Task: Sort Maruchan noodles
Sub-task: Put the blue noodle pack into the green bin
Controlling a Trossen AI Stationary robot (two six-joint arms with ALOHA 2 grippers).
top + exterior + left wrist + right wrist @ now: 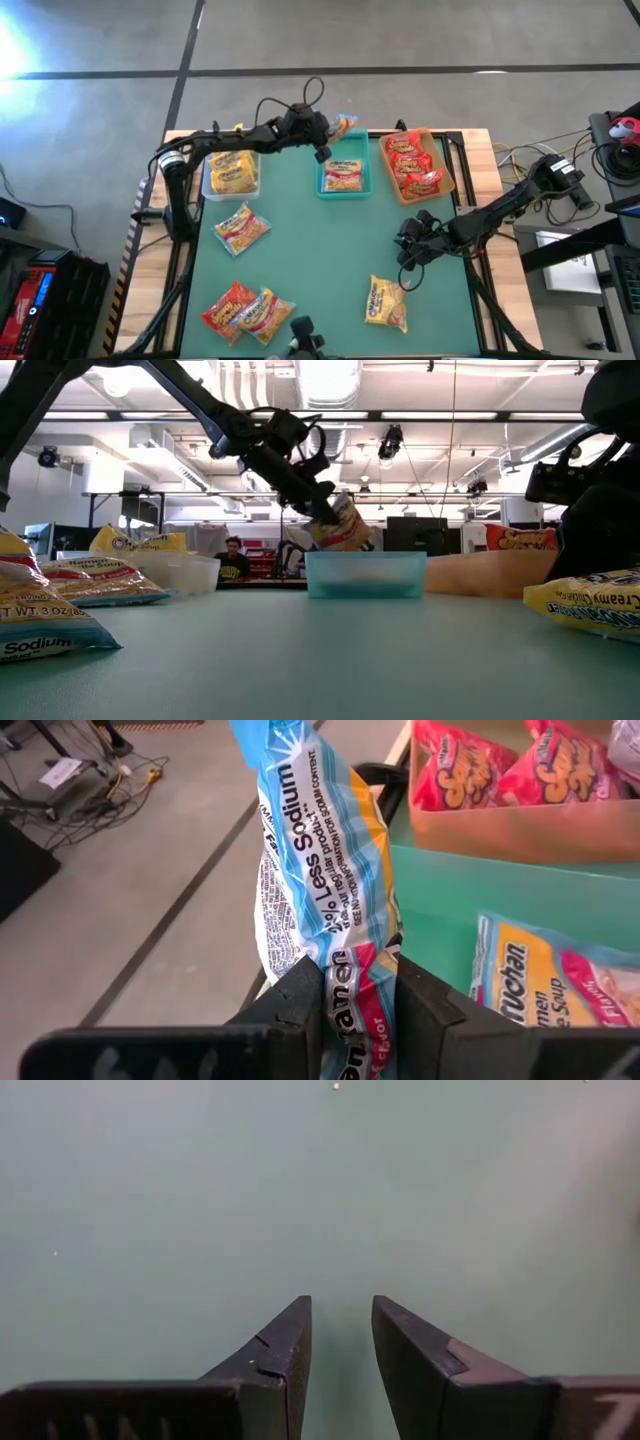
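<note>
Blue-and-white packet (320, 890), green mat (320, 260)

Three bins in a row at far edge of surface (330, 250), packets in each; left gripper (330, 135) holds a packet (345, 125) above middle bin (343, 178); loose packets lie nearer

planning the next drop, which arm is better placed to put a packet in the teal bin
Left. Its gripper already grips a blue-striped packet just behind the teal bin; the right gripper hangs empty over bare mat.
</note>
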